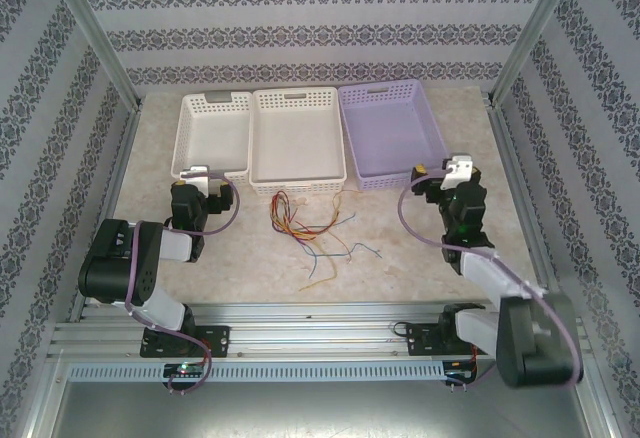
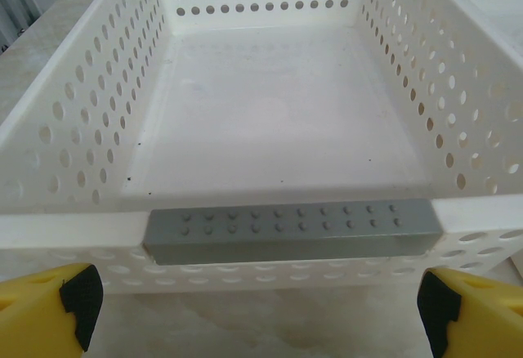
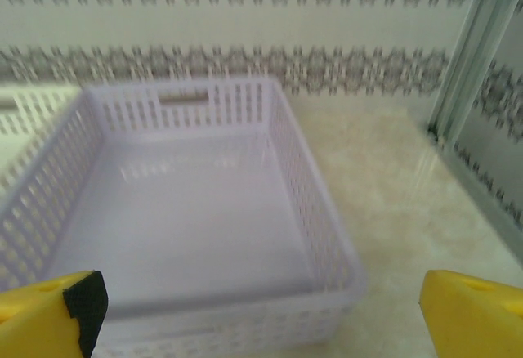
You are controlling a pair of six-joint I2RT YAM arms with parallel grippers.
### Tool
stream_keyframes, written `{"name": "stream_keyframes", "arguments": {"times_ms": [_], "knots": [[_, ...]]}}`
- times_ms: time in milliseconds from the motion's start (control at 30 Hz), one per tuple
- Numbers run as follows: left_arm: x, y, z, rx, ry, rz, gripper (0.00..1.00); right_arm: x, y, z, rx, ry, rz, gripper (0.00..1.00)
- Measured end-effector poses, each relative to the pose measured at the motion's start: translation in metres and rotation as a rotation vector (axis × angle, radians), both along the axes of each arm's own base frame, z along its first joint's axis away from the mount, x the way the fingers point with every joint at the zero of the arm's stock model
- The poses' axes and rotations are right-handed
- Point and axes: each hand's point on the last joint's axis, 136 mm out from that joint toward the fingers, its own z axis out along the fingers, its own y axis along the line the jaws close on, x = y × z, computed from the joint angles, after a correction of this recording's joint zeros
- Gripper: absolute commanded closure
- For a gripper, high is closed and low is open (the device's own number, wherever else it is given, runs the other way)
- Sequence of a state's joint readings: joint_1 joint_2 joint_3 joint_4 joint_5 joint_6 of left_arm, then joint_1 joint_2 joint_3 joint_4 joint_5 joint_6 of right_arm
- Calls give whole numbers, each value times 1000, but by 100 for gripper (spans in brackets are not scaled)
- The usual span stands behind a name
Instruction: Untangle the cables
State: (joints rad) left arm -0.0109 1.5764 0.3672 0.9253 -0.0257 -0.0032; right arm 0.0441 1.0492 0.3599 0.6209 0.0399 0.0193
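Loosely, the cables [image 1: 308,226] lie in a tangle on the desk [image 1: 420,258], just in front of the middle white basket [image 1: 298,182], with red, yellow-orange and blue strands trailing toward the near edge. The left pincer [image 2: 257,313] is spread wide, holding nothing, facing the left white basket [image 2: 82,129] and its grey handle [image 2: 286,229]. The right pincer [image 3: 261,309], likewise wide and empty, faces the lilac basket [image 3: 304,180].

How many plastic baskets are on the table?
3, side by side at the back: a white perforated plastic basket with grey handles on the left, a plain white plastic basket in the middle, a lilac slotted plastic basket on the right. None looks hidden.
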Motion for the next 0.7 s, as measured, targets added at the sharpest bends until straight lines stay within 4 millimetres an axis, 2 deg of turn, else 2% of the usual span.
{"name": "stream_keyframes", "arguments": {"times_ms": [67,167,300,367,467,567,633,700], "knots": [[0,0,0,0,0,0,0,-11,8,24,11,-53,25,2],[0,0,0,0,0,0,0,-27,23,44,62,-97,80,2],[0,0,0,0,0,0,0,-49,44,62,225,-119,181,2],[0,0,0,0,0,0,0,-59,51,65,373,-95,209,2],[0,0,0,0,0,0,0,-69,55,57,572,-46,237,2],[0,0,0,0,0,0,0,-72,67,30,670,88,270,2],[0,0,0,0,0,0,0,-75,83,12,678,196,303,2],[0,0,0,0,0,0,0,-83,110,-5,643,298,362,2]]}}
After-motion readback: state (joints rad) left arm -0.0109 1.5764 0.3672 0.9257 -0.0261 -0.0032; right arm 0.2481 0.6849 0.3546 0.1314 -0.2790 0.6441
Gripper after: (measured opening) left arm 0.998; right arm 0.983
